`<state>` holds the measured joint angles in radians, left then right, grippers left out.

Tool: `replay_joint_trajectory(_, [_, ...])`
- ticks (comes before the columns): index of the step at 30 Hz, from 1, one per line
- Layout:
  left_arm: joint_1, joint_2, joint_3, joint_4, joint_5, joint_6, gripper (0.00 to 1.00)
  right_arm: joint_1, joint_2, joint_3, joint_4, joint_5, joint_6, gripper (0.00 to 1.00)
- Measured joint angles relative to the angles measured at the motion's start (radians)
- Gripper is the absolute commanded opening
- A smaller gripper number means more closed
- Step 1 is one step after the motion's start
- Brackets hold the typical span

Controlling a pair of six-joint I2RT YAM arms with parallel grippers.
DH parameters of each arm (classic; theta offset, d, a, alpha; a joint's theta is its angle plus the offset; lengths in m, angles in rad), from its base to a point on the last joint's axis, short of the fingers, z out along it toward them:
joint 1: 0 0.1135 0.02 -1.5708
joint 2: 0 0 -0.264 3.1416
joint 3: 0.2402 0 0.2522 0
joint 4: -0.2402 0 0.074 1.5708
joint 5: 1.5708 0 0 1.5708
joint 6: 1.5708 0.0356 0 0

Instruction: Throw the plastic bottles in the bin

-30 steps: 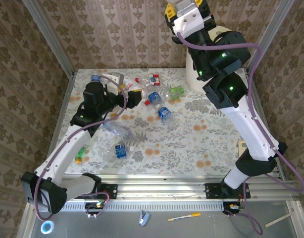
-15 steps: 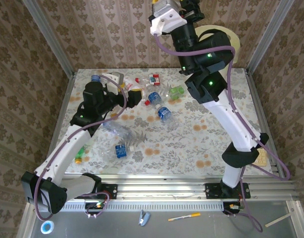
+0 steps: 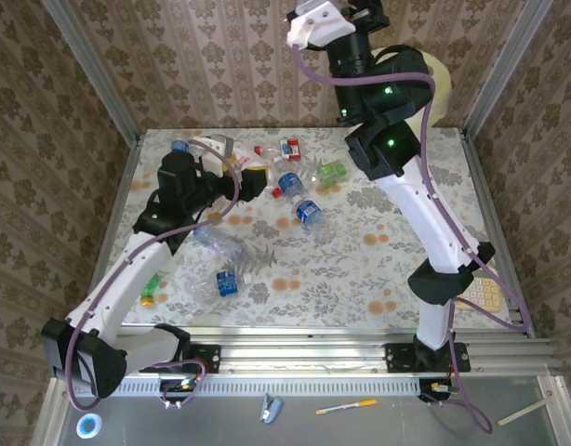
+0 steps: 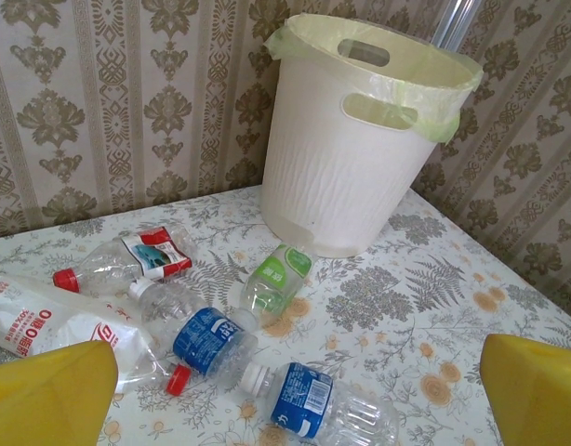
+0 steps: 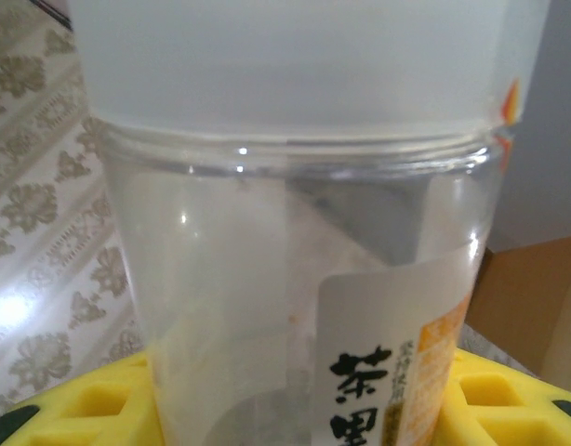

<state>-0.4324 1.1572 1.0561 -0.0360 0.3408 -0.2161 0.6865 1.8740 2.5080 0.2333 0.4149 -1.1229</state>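
Pinching a clear bottle [image 5: 295, 279] in its jaws, the right gripper [image 3: 360, 11] hangs raised, the bin [image 3: 441, 79] off to their side. The left gripper [image 4: 295, 390] has its jaws spread wide, with loose bottles [image 4: 211, 339] lying just ahead of them and the bin beyond.

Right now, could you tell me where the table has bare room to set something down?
The widest bare patch of table lies right of centre, between the blue-labelled bottle, the bin and the calculator. The near middle edge is free too. The far left is crowded with bottles.
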Motion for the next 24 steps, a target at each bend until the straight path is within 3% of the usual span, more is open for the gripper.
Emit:
replay_joint_trajectory(6, [0.000, 0.009, 0.000, -0.001, 0.000, 0.000, 1.00, -0.127, 0.011, 0.029, -0.109, 0.029, 0.167, 0.13])
replay_joint_trajectory(9, [0.000, 0.014, 0.004, -0.002, -0.001, 0.000, 1.00, -0.223, 0.058, 0.117, -0.247, 0.066, 0.312, 0.26])
replay_joint_trajectory(11, [0.000, 0.026, 0.016, -0.005, -0.001, 0.000, 1.00, -0.292, 0.125, 0.233, -0.382, 0.095, 0.434, 0.57])
replay_joint_trajectory(16, [0.000, 0.050, 0.038, -0.016, 0.000, 0.000, 1.00, -0.395, 0.238, 0.342, -0.704, 0.155, 0.680, 0.99])
replay_joint_trajectory(20, [0.000, 0.067, 0.051, -0.034, 0.001, 0.000, 1.00, -0.410, 0.280, 0.325, -0.935, 0.155, 0.819, 1.00])
replay_joint_trajectory(24, [0.000, 0.077, 0.064, -0.047, 0.003, 0.003, 1.00, -0.411, 0.287, 0.311, -1.059, 0.152, 0.897, 1.00])
